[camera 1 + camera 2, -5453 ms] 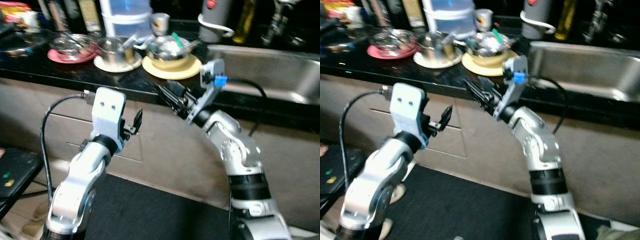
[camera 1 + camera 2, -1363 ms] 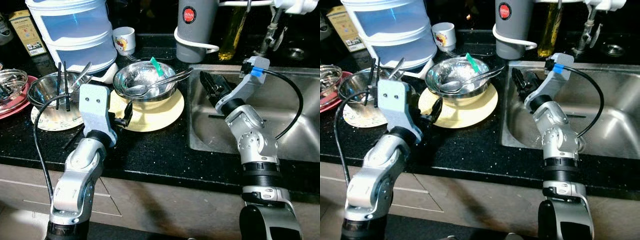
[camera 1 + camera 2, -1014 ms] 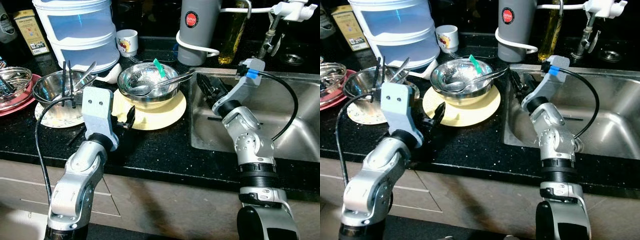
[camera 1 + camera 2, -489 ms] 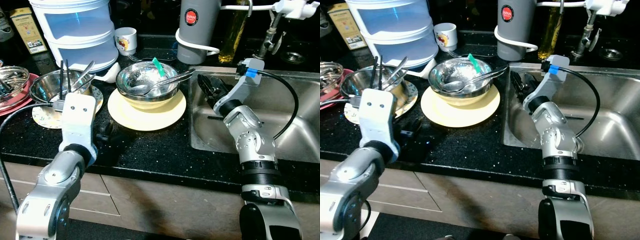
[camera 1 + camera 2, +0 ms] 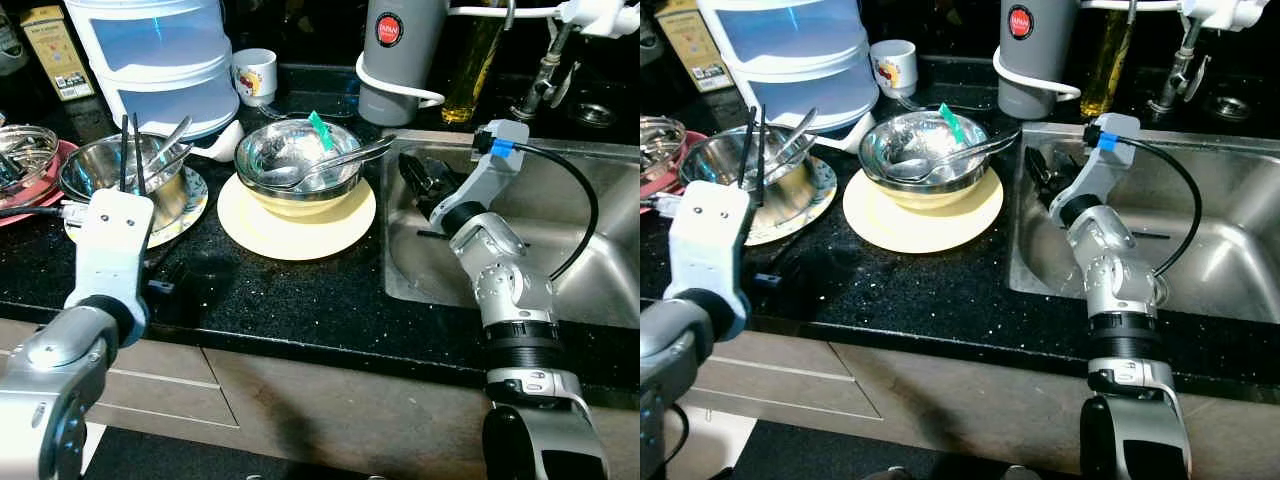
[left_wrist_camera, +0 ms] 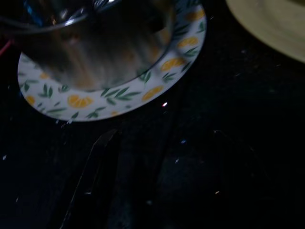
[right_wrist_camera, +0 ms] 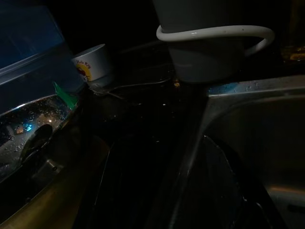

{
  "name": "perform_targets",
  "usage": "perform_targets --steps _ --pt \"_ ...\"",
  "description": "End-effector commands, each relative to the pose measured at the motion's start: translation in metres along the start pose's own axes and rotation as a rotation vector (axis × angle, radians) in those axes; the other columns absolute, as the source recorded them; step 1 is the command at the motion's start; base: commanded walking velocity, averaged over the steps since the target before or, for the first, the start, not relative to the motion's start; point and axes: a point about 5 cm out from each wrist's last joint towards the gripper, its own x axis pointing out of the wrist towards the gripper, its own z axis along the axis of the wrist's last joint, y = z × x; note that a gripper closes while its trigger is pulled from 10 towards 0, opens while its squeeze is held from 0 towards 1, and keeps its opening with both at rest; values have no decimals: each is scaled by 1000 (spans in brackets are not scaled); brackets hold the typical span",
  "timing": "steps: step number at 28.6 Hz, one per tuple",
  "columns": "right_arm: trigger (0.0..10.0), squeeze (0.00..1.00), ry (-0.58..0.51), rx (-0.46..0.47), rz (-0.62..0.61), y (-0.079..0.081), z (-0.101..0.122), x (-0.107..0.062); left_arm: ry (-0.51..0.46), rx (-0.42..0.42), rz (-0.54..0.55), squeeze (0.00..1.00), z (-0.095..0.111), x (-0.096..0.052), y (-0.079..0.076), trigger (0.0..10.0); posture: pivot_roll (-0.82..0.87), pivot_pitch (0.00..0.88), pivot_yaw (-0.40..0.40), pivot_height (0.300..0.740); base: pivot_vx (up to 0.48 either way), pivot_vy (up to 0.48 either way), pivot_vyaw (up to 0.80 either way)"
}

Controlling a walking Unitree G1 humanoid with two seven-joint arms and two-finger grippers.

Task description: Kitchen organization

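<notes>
Dirty dishes crowd a black speckled countertop (image 5: pixel 300 300) to the left of a steel sink (image 5: pixel 590 250). Nearest the sink, a steel bowl (image 5: pixel 298 165) with a spoon (image 5: pixel 330 168) and a green-handled utensil (image 5: pixel 320 130) lying in it sits on a pale yellow plate (image 5: pixel 296 222). Left of that, a second steel bowl (image 5: pixel 100 178) holding chopsticks (image 5: pixel 128 152) and cutlery stands on a plate with an orange-and-leaf pattern (image 6: pixel 143 90). A third bowl on a red plate (image 5: pixel 25 195) is at the far left. Behind them stand a stacked white and blue container (image 5: pixel 160 55), a small white cup (image 5: pixel 253 75) and a grey jug (image 5: pixel 400 55). The left gripper (image 5: pixel 165 278) hovers low over the bare countertop just in front of the patterned plate, fingers parted and holding nothing. The right gripper (image 5: pixel 418 180) reaches over the sink's left rim, near the yellow plate; its fingers are spread apart and hold nothing.
</notes>
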Motion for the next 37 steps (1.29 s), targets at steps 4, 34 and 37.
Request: perform_targets --steps 4,34,37 --pt "10000 0 6 -7 -8 -1 1 1 40 -26 -34 0 -6 -1 -1 10000 62 64 -11 740 0 0 0" --pt "10000 0 14 -32 -29 -5 4 1 159 -125 -99 0 -21 8 5 10000 40 46 -15 740 0 0 0" --pt "10000 0 14 -28 -32 -5 5 2 203 -125 -111 0 -27 9 8 5608 35 43 -10 740 0 0 0"
